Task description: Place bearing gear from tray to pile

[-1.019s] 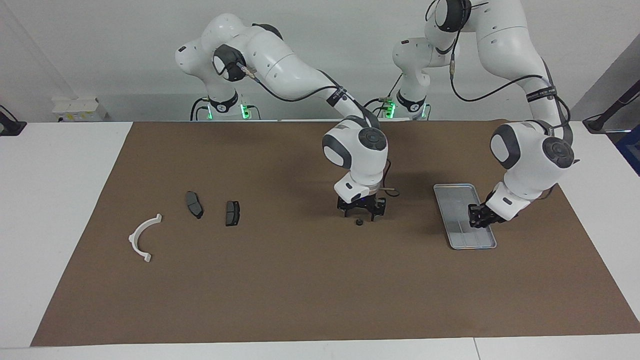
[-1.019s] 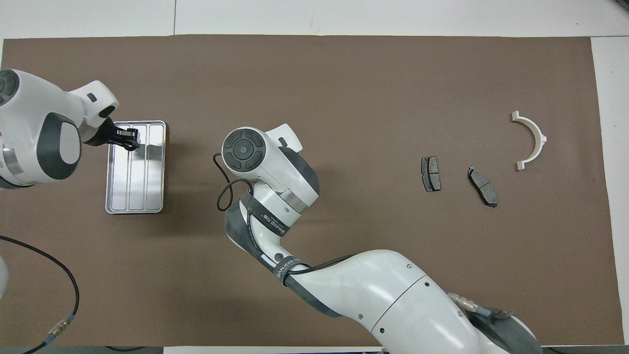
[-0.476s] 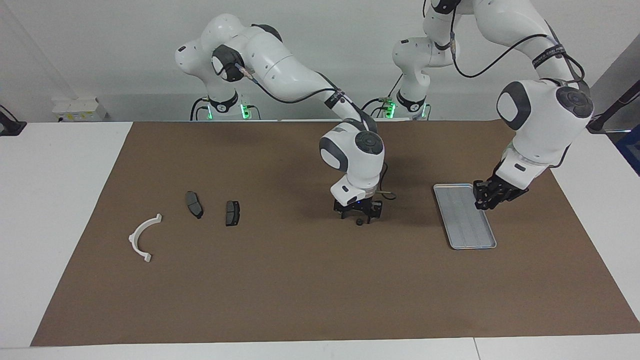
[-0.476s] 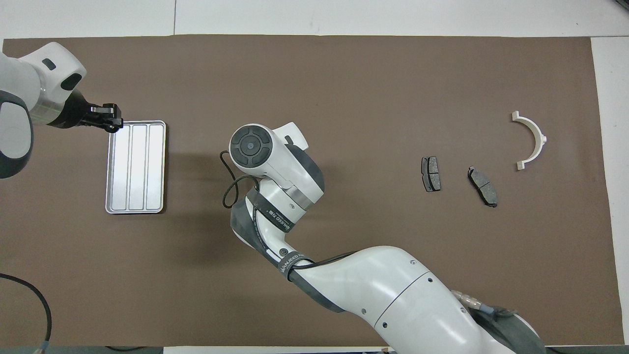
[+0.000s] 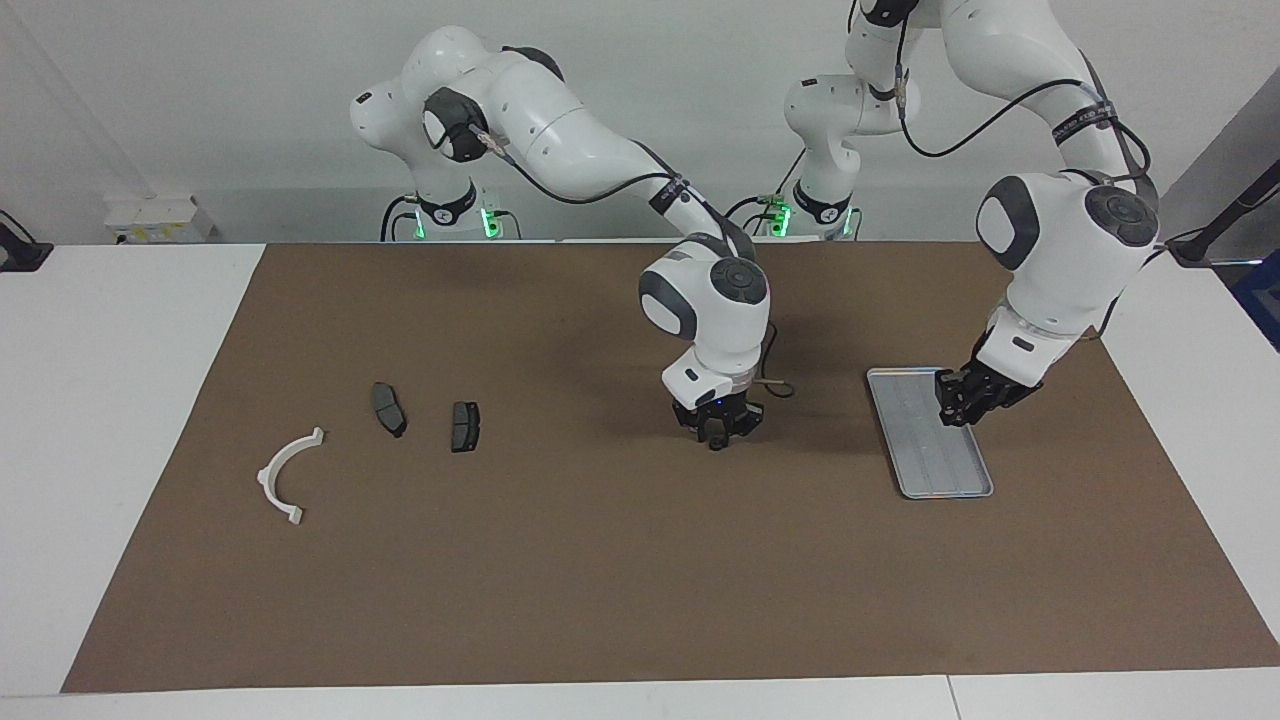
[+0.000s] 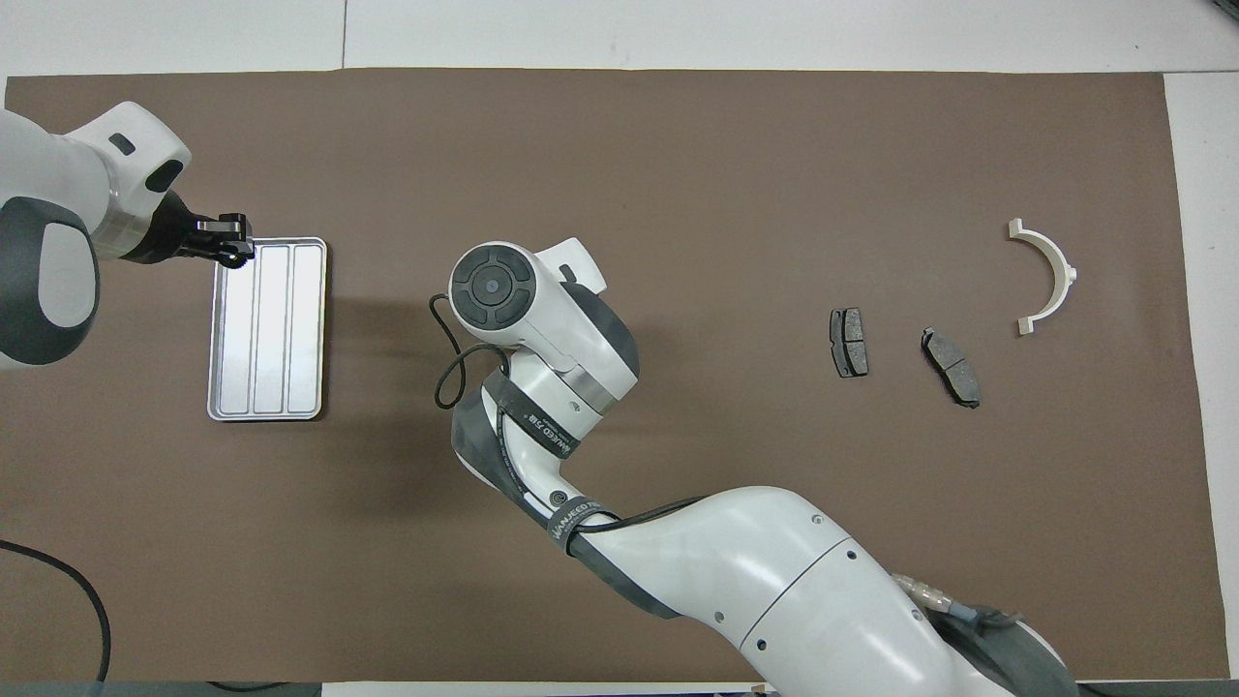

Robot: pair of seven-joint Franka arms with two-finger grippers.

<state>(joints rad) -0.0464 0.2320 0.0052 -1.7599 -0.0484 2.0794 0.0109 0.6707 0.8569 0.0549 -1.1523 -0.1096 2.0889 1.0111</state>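
Item: bearing gear (image 5: 716, 445), a small dark part. It is sitting on the brown surface (image 5: 600, 580) at mid-table, outside the tray (image 5: 940, 470), between the tray and the pile (image 5: 465, 426).

Right gripper (image 5: 716, 438): I am reading its fingers as drawn together on the gear, down at the surface.

Left gripper (image 5: 957, 408): it is hanging over the tray's end farther from the robots. Whether it is closed I cannot tell.

Bearing: the pile, with its white bracket (image 5: 285, 475), is lying toward the right arm's end of the surface. I am judging a sideways carry by the right arm.
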